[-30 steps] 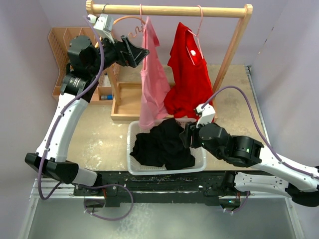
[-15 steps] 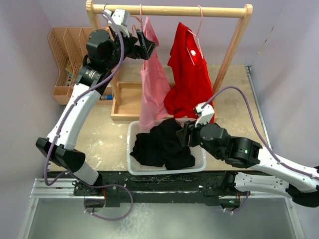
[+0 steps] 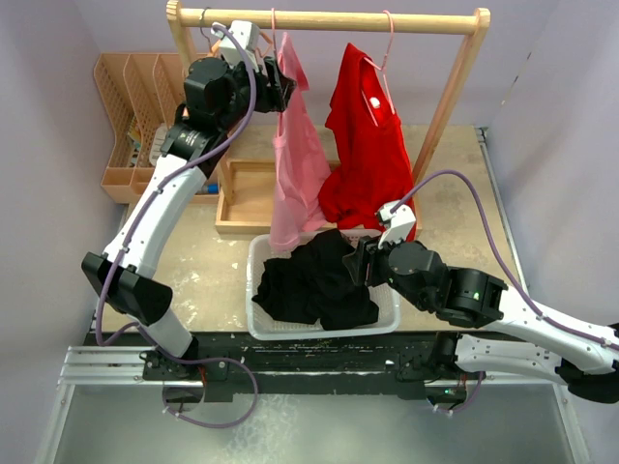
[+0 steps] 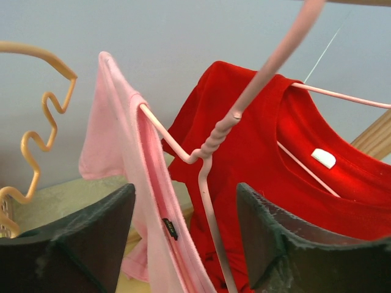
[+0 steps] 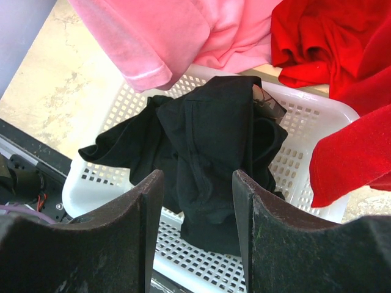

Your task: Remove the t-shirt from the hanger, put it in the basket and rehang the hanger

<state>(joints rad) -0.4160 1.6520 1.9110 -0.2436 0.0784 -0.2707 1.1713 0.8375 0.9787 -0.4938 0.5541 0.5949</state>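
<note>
Near the middle of the top view, the right gripper (image 5: 198, 183) hovers with its fingers apart, holding nothing. Below it is a white basket (image 5: 317, 105) of perforated plastic with a grid of small square holes. A crumpled black garment (image 5: 214, 140) of matte fabric lies in the basket.

Further up the frame, a shallow wooden tray (image 3: 242, 198) rests on the mottled beige table (image 3: 193, 271). The pink t-shirt (image 3: 295, 164), of soft knit, hangs from a pink hanger (image 4: 208, 146) with a twisted wire neck. Its hem drapes down to the basket's far rim. A small black tag (image 4: 170, 228) sits inside the collar; its writing cannot be read.

At upper left of the top view, the left gripper (image 4: 186, 192) is spread wide, one finger on each side of the hanger neck, gripping nothing. A wavy orange hanger (image 4: 36, 140) hangs bare at left. To the right, a red shirt (image 4: 275, 159) carries a blank white label (image 4: 322, 157). Both shirts hang from a round wooden rail (image 3: 338, 19).
</note>
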